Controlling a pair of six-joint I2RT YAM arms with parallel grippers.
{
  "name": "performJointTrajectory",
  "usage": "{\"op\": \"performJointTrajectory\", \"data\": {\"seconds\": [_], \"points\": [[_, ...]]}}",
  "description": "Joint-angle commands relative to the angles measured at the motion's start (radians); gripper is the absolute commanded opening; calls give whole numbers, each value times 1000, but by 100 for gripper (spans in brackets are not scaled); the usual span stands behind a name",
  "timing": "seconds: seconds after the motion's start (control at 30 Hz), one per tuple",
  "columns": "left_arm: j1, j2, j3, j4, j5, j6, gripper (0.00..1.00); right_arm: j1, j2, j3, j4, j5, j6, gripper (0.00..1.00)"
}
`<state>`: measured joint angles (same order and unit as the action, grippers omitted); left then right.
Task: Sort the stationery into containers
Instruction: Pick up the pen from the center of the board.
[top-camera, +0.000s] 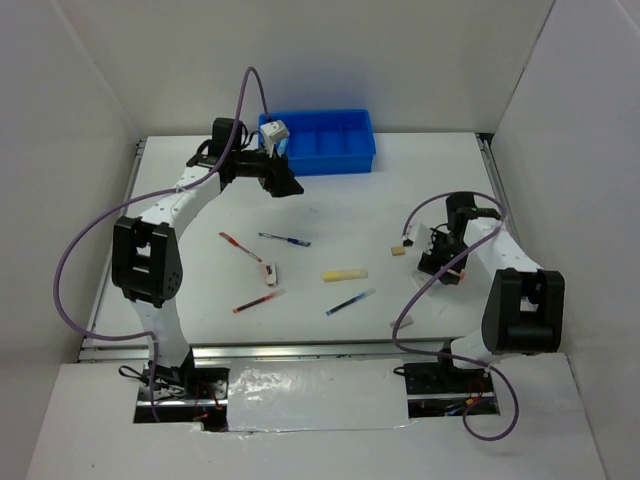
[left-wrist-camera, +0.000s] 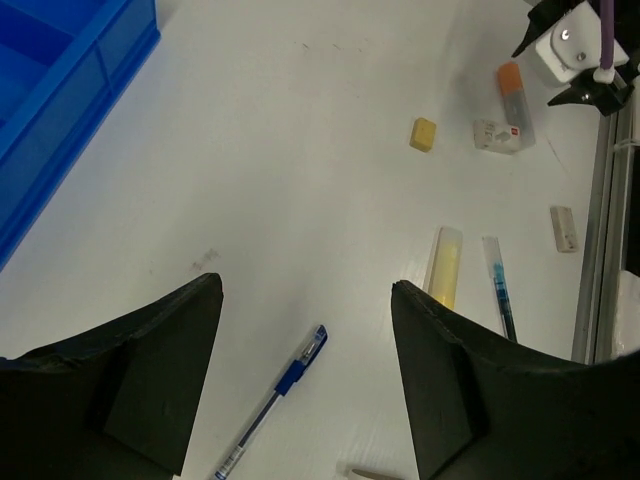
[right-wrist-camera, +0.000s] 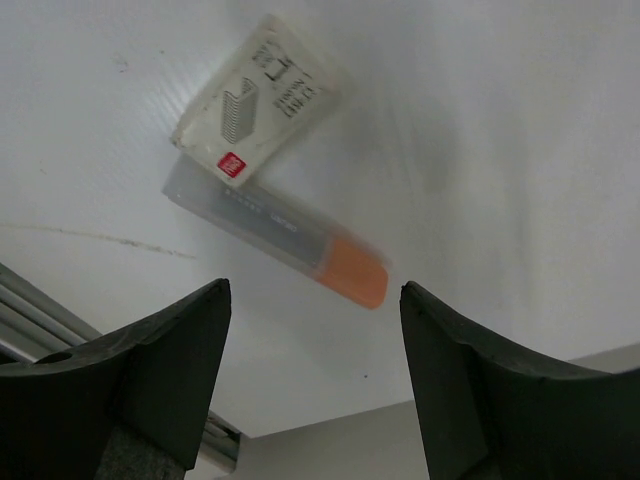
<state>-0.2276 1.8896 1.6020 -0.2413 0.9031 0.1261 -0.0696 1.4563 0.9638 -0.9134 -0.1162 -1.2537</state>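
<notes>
The blue four-compartment tray (top-camera: 318, 140) stands at the table's far side; its corner shows in the left wrist view (left-wrist-camera: 60, 90). My left gripper (top-camera: 288, 186) is open and empty just in front of the tray, high above a blue pen (left-wrist-camera: 275, 400). On the table lie a red pen (top-camera: 240, 246), that blue pen (top-camera: 285, 239), a white eraser (top-camera: 271, 271), a second red pen (top-camera: 258, 301), the pale yellow bar (top-camera: 344, 273), a teal pen (top-camera: 350, 302) and a beige eraser (top-camera: 398, 251). My right gripper (right-wrist-camera: 315, 300) is open just above the orange-tipped marker (right-wrist-camera: 280, 235) and a white labelled eraser (right-wrist-camera: 255, 100).
White walls enclose the table on three sides. A metal rail (left-wrist-camera: 600, 250) runs along the right edge, close to the right gripper (top-camera: 438, 262). A small white piece (top-camera: 394, 323) lies near the front edge. Purple cables loop from both arms.
</notes>
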Motion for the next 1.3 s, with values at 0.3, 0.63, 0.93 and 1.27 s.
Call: {"op": "performJointTrajectory", "data": {"seconds": [0.3,0.63,0.93,1.27], "points": [[-3,25,33,17,66,15,81,106,41,-128,163,95,-104,74],[-1,6,-17,59,53,-9,79,111,67,-155,231,104,-98,45],[24,-47,-111,189,97,-190,76,117,-53,-132,160,41,-95,9],[28,-196,-378,486,256,-483,69,322,-215,165,-4,-198,103,0]]}}
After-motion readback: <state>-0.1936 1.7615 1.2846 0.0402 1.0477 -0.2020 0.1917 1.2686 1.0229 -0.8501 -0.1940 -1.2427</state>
